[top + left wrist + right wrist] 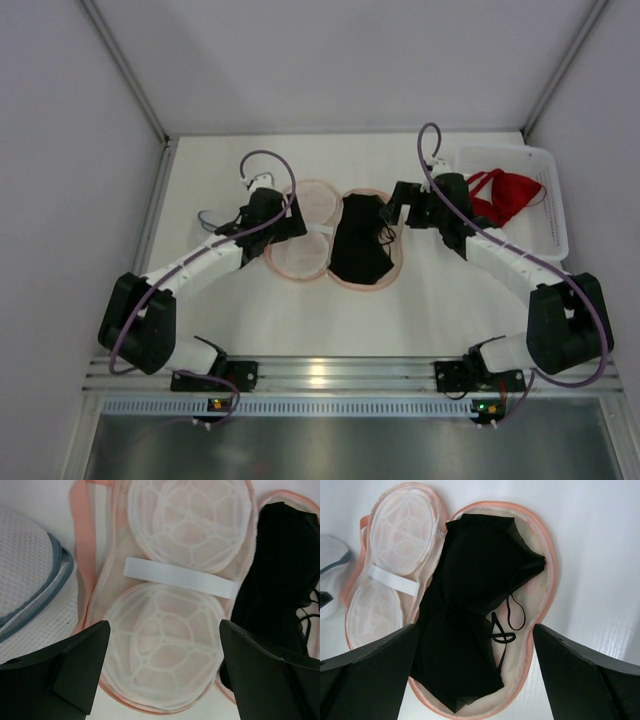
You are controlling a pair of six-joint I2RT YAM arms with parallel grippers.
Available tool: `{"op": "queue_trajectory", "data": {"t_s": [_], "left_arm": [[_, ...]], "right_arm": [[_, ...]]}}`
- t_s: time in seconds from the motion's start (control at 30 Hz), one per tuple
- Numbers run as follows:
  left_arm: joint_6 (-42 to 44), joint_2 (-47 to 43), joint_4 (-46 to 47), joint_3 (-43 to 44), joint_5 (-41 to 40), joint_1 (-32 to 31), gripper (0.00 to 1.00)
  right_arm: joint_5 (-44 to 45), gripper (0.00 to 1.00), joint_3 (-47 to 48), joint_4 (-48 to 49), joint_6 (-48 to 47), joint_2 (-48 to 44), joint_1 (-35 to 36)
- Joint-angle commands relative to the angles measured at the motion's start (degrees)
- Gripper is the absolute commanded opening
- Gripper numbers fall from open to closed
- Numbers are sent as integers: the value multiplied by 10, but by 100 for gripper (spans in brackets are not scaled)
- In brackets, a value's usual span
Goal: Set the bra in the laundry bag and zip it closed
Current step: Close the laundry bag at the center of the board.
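White table [430, 300]; bra [470, 580] lay in the open laundry bag [551, 575]
Left gripper [162, 645] and right gripper [475, 650] gaped wide, empty; zipping remained

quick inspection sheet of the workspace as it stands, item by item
surface: white table, no spills seen
job's things: laundry bag spread open flat, not zipped; black bra lies on one half, the other half shows two white cage cups under a white strap
clutter: white basket at the far right holding a red bra; mesh pouch with a grey zip left of the bag
grippers: left pincer open above the cage cups, holding nothing; right pincer open above the black bra, holding nothing
cables: purple cables loop above both arms, clear of the bag
surroundings: plain white walls, metal rail at the near edge
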Motion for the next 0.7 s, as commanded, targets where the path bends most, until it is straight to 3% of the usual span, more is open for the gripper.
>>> {"op": "queue_trajectory", "data": {"t_s": [0.0,0.3,0.47,0.57,0.67], "left_arm": [[-14,25,69,-18,-4,23,97],[-33,56,135,-68,72,162,97],[-18,82,130,-53,44,181,96],[-9,87,147,-44,94,184,94],[-3,92,157,-43,79,176,91]], "right_arm": [[-21,99,20,41,7,-6,-4],[23,99,1,21,5,-40,-4],[24,99,12,12,-1,-32,-4],[26,99,13,11,-4,-32,-5],[29,99,14,11,-3,-32,-5]]}}
